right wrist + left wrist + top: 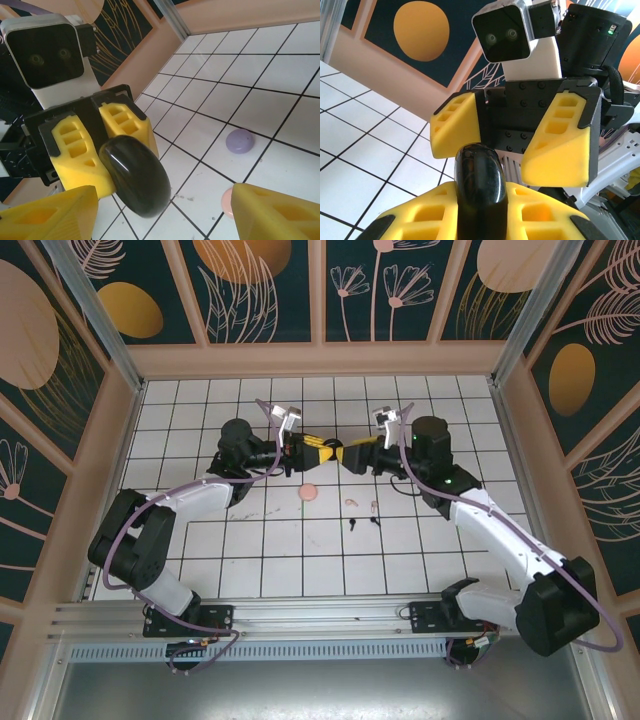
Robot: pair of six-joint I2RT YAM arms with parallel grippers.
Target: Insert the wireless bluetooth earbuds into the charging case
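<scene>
White tiles, 2 claws, 1 black case

White tiles with dark lines cover the table (pixel 270 570), and flower walls (pixel 260 285) stand around it. Both arms reach to the far middle and meet there. The left claw (pixel 318 452) is pressed tight on a shiny black case (pixel 479 180) and holds it on its edge, up off the tiles. The right claw (pixel 160 217) is spread wide, with 1 yellow finger on each side of the black case. I cannot tell if they touch it. A pink case (pixel 308 492) and a lilac case (pixel 240 141) lie on the tiles, near each other. 2 pink buds (pixel 350 503) and 2 black buds (pixel 352 523) lie loose beside them, outside any case.
</scene>
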